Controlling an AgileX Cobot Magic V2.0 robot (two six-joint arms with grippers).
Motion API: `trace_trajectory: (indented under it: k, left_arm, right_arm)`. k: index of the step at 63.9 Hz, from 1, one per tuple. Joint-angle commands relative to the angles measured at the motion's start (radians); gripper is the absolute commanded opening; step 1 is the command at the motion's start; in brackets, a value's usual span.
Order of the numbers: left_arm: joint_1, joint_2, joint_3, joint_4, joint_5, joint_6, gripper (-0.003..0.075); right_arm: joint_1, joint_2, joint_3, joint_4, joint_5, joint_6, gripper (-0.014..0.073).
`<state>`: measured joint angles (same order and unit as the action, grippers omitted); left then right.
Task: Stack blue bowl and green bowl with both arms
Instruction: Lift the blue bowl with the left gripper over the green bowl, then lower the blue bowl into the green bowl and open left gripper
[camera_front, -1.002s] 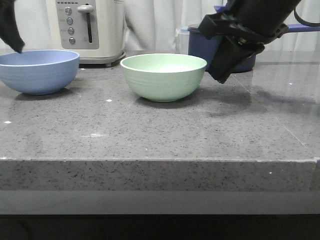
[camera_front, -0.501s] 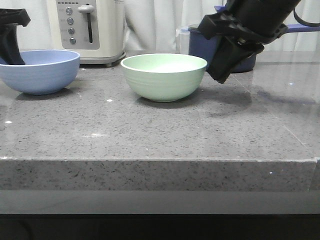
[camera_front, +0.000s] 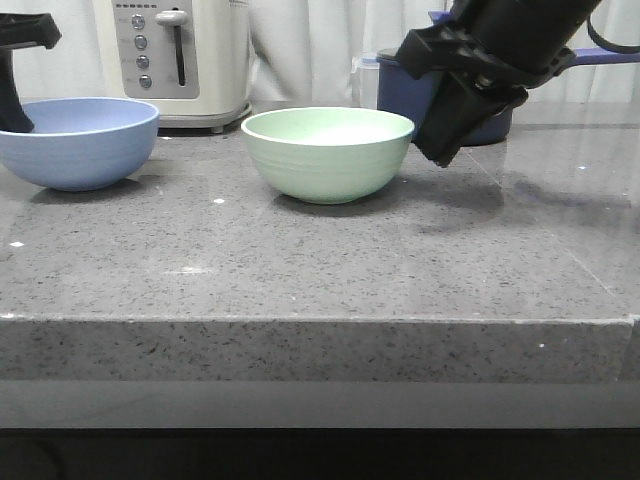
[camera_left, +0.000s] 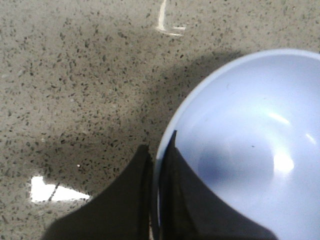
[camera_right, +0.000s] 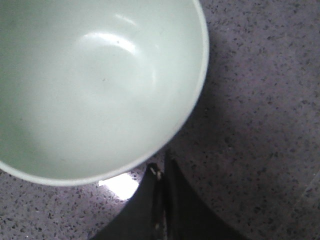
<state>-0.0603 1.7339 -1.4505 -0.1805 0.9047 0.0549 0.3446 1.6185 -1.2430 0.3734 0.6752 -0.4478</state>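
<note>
The blue bowl (camera_front: 76, 142) is a round, matte periwinkle piece with faint ridges on its outer wall, standing upright at the far left of the grey speckled countertop (camera_front: 330, 270). Its inside is bare and smooth, with only light glints showing in the left wrist view. The green bowl (camera_front: 328, 152) is its twin in shape — pale mint, ridged outside — and stands upright near the middle of the counter, well apart from the blue one. It holds nothing either.

The left gripper (camera_left: 156, 172) straddles the left rim of the blue bowl, one finger inside and one outside, pinched onto the wall. The right gripper (camera_right: 161, 192) hangs just beside the green bowl's right side, off the rim; its fingers (camera_right: 175, 200) lie pressed together on nothing.

Behind the bowls, at the far edge, a cream toaster (camera_front: 180, 60) stands at the left, and a dark blue saucepan (camera_front: 420, 95) sits far right, largely hidden by the right arm (camera_front: 500, 50). A pale curtain (camera_front: 310, 40) closes the background — the stretch of counter between the two bowls carries nothing.
</note>
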Motion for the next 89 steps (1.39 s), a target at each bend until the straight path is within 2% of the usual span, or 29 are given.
trace_trajectory:
  k: [1, 14, 30, 62, 89]
  left_arm:
    - [0.0, -0.088, -0.037, -0.013, -0.042, 0.001, -0.002]
    - [-0.028, -0.167, -0.037, -0.017, -0.045, 0.026, -0.002]
    - [-0.14, -0.186, -0.072, -0.017, -0.064, 0.028, -0.002]
    - [-0.38, -0.053, -0.275, -0.022, -0.071, 0.021, -0.002]
    - [-0.461, 0.027, -0.303, -0.046, -0.094, 0.021, -0.002]
  right_arm:
    - [-0.005, -0.041, -0.025, 0.02, -0.035, -0.012, -0.0064]
    - [-0.005, -0.041, -0.025, 0.02, -0.035, -0.012, -0.0064]
    - [-0.005, -0.041, -0.025, 0.02, -0.035, -0.012, -0.0064]
    - [-0.005, -0.041, -0.025, 0.02, -0.035, -0.012, -0.0064]
    - [-0.005, -0.041, -0.025, 0.02, -0.035, -0.012, -0.0064]
